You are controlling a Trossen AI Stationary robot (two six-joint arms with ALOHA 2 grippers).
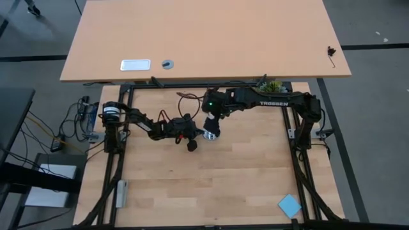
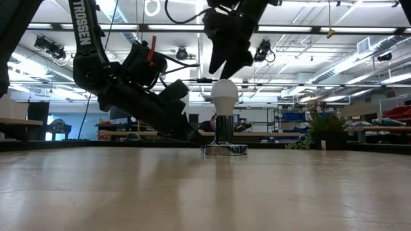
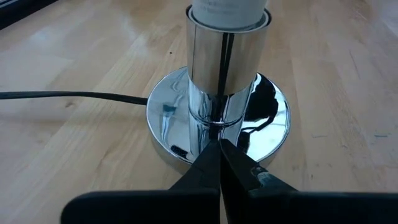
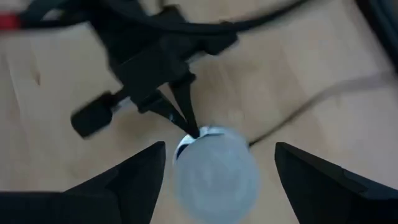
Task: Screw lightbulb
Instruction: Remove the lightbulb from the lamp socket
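Observation:
The white lightbulb (image 2: 225,95) stands upright with its screw end in the shiny silver socket (image 2: 223,131), whose round base (image 2: 223,150) sits flat on the wooden table. My right gripper (image 2: 226,67) hangs open just above the bulb's crown. In the right wrist view its fingers stand on either side of the bulb (image 4: 216,175), apart from it. My left gripper (image 3: 221,144) is shut, low at the socket's left side (image 1: 197,134). A black cord (image 3: 68,96) runs away from the base. My left gripper sets its shut fingertips on the top of the socket's round base (image 3: 208,132), right at the foot of the stem, where the tips meet their own mirror image. The fingers slant down from the table's left. The socket stands upright on the table.
A blue square (image 1: 289,206) lies near the front right corner. A larger tabletop (image 1: 204,38) stands beyond the far edge, with a small plant (image 1: 273,85) at the gap. Black frame rails (image 1: 305,179) run along both sides. Bare wood lies in front of the socket.

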